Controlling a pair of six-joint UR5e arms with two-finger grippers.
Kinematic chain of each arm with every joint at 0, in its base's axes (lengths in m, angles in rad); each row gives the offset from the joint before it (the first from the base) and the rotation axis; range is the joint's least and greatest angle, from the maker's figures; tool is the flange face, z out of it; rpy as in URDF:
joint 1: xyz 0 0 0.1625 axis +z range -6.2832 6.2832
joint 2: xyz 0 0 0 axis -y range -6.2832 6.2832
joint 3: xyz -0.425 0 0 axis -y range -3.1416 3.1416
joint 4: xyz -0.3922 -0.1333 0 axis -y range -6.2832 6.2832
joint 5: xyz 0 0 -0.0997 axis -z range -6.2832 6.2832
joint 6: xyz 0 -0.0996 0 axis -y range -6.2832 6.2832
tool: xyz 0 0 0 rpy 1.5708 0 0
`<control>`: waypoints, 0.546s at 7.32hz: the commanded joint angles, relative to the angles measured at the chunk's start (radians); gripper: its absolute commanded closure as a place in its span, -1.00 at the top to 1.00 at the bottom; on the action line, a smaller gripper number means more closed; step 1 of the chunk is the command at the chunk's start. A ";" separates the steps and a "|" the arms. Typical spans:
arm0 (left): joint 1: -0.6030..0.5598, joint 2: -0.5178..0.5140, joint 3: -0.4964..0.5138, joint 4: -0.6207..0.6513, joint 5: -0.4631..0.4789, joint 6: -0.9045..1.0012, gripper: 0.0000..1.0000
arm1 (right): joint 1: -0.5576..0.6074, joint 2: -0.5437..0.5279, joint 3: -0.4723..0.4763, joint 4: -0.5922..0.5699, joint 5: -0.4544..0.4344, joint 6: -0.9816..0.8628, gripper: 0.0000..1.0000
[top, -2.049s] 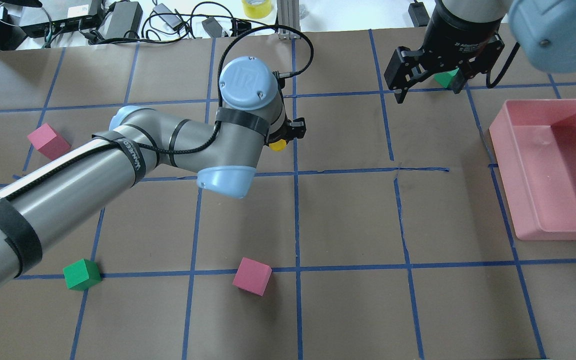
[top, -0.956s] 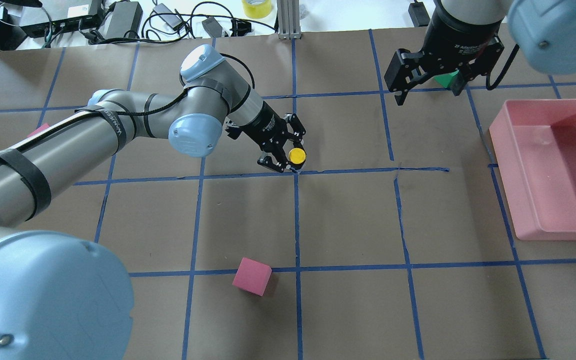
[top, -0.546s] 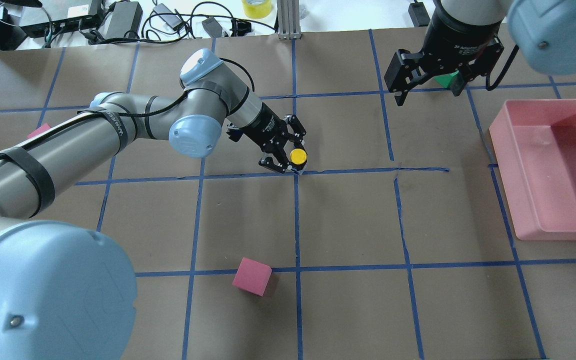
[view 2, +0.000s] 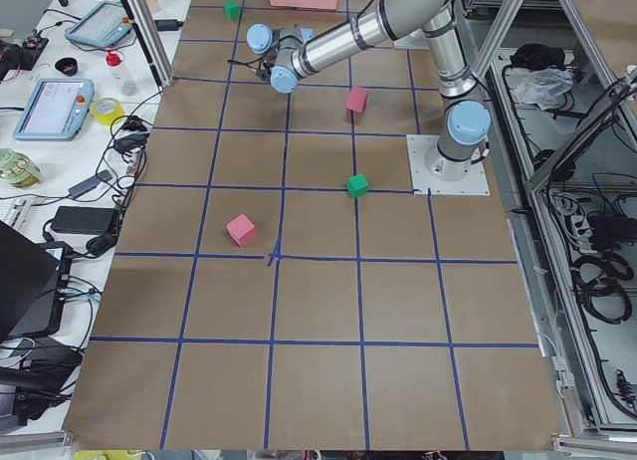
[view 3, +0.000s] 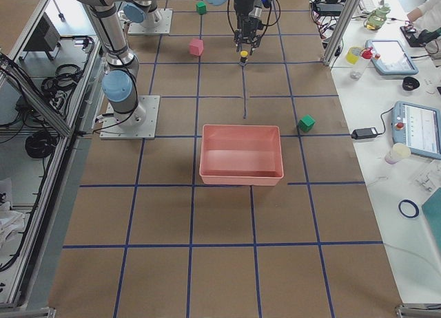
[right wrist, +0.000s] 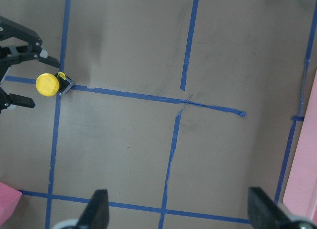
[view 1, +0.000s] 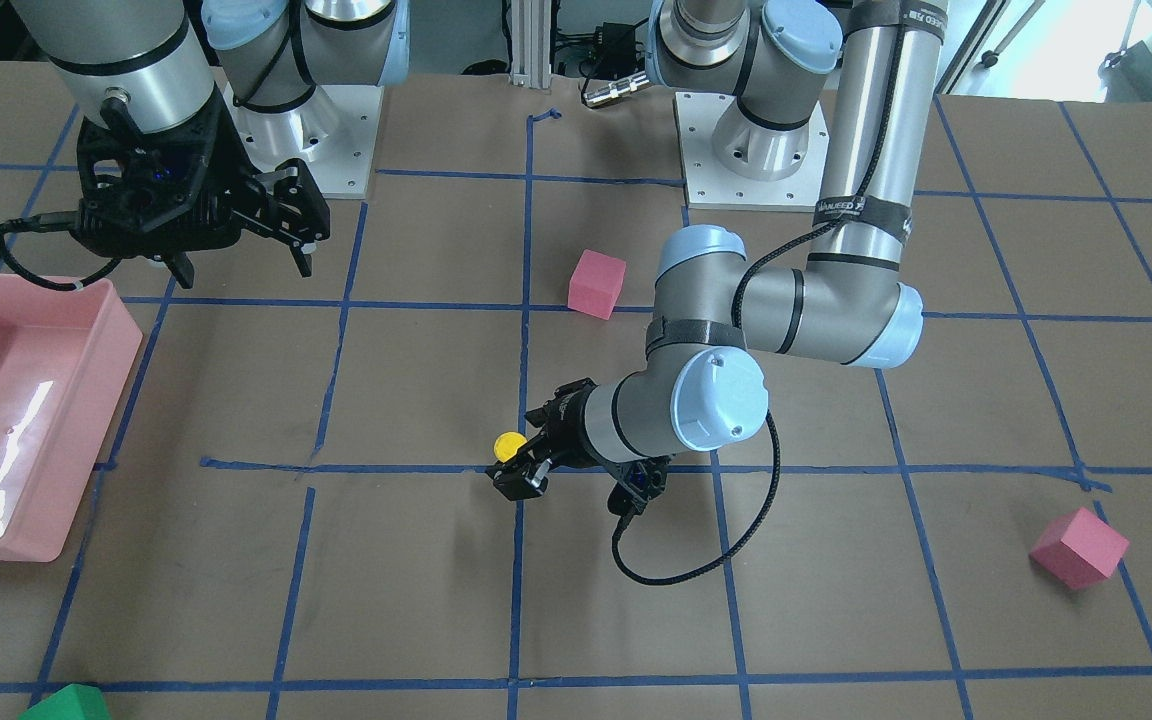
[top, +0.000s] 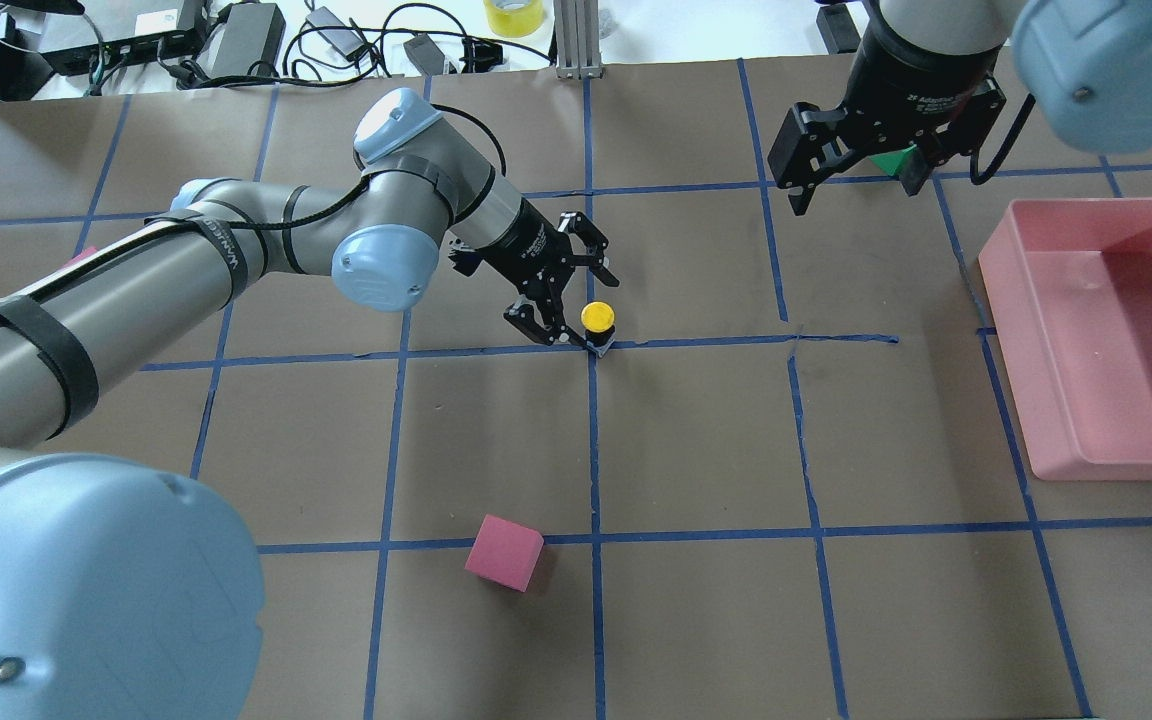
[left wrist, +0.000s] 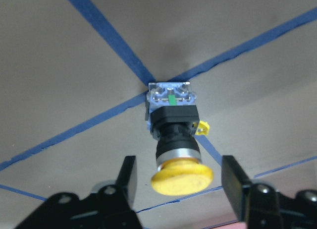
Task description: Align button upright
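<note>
The button stands upright on a blue tape crossing, yellow cap up, grey-white base on the paper. It also shows in the front view, the left wrist view and the right wrist view. My left gripper is open; its fingers flank the cap without touching it. My right gripper is open and empty, hovering at the far right of the table, well away from the button.
A pink tray lies at the right edge. A pink cube sits near the front centre and a green cube behind the right gripper. Another pink cube and green cube lie farther off.
My left arm turned and brought the held button down to the tape crossing. Its gripper has now opened and let go; the button stands on its own. The right arm stayed put.
</note>
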 commanded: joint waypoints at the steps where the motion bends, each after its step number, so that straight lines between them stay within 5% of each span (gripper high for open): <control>1: 0.018 0.078 0.008 -0.004 0.086 0.033 0.97 | 0.000 -0.001 0.001 -0.002 0.000 -0.002 1.00; 4: 0.011 0.289 0.016 -0.138 0.188 0.179 0.93 | 0.000 -0.001 0.002 -0.008 0.000 -0.002 1.00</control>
